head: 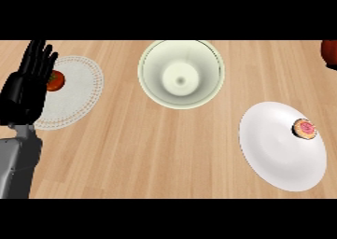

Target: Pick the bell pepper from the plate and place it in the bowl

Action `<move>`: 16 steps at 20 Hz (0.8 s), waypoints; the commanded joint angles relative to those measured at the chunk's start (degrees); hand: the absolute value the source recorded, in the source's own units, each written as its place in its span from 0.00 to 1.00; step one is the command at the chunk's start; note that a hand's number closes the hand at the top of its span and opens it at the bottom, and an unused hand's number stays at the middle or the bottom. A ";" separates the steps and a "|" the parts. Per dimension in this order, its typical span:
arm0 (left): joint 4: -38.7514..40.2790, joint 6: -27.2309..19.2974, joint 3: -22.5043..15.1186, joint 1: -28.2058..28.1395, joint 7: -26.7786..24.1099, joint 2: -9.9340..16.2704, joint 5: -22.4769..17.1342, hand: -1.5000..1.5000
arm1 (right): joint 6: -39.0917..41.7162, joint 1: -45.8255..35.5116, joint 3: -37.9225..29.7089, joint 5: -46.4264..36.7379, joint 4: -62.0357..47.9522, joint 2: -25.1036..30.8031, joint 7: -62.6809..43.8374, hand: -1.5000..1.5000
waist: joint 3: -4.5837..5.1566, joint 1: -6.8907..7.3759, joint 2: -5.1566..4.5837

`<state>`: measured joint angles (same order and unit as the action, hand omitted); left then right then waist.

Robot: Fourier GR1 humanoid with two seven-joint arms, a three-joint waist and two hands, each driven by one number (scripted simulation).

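A cream bowl (181, 73) stands at the back middle of the wooden counter with nothing in it. At the right lies a white plate (277, 149) that carries a small round item (305, 129) with a dark rim and a pink centre. A lacy white plate (78, 91) at the left holds a red, green-stemmed fruit (56, 80). My left hand (29, 81) is open, fingers up, and partly hides that fruit. I cannot tell which of the red items is the bell pepper. My right hand does not show.
A red round thing (333, 52) is cut off by the right edge at the back, with a dark shape under it that I cannot make out. Bare wooden counter (164, 154) lies between the plates and in front of the bowl.
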<state>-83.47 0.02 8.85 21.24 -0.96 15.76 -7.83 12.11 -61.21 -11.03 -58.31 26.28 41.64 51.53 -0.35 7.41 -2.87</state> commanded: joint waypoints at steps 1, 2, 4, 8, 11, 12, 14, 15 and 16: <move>-0.01 0.05 0.39 -0.96 0.01 0.27 -0.03 0.50 | 5.07 -5.17 -2.44 3.46 -4.03 1.54 8.70 1.00 | 0.09 -0.50 0.56; 0.66 -0.85 0.14 0.38 0.87 0.03 0.53 0.50 | 6.78 -7.60 -3.07 4.52 -4.66 1.07 7.96 1.00 | 0.10 -0.63 0.47; 0.38 0.06 0.55 0.02 0.12 0.53 -0.04 0.50 | 8.47 -8.08 -3.71 6.06 -6.92 0.29 8.88 1.00 | 0.09 -0.19 0.28; 1.44 -1.59 -0.40 0.18 0.20 -0.87 1.33 0.50 | 17.88 -14.78 -3.31 8.57 -9.32 -2.01 7.41 1.00 | 0.27 -1.80 0.96; 0.27 -1.76 -0.07 0.29 0.36 -0.21 1.52 0.50 | 19.36 -17.76 -2.42 8.73 -11.25 -2.97 5.64 1.00 | 0.27 -1.41 0.99; -0.62 -0.63 0.09 -1.07 1.66 0.53 0.74 0.50 | 21.02 -18.91 -1.93 8.85 -11.68 -3.78 4.83 1.00 | 0.31 -1.66 1.54; -0.05 -1.48 0.09 -1.37 0.19 -0.60 1.02 0.50 | 20.90 -20.71 -1.28 8.99 -12.57 -6.15 3.35 1.00 | 0.34 -1.94 1.33; 2.48 -0.70 1.51 -0.63 -0.61 0.54 0.44 0.50 | 20.54 -22.03 -1.23 9.35 -13.04 -8.77 1.09 1.00 | 0.41 -2.57 1.27; 0.00 -0.82 0.53 -3.18 -1.02 -0.03 1.09 0.50 | 21.07 -22.22 -0.83 9.11 -13.60 -8.02 1.37 1.00 | 0.36 -2.15 1.49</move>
<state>-83.00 -0.94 9.32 19.89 -0.96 15.73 -7.05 23.54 -80.25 -12.57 -49.54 14.85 35.75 48.97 -0.02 5.56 -1.59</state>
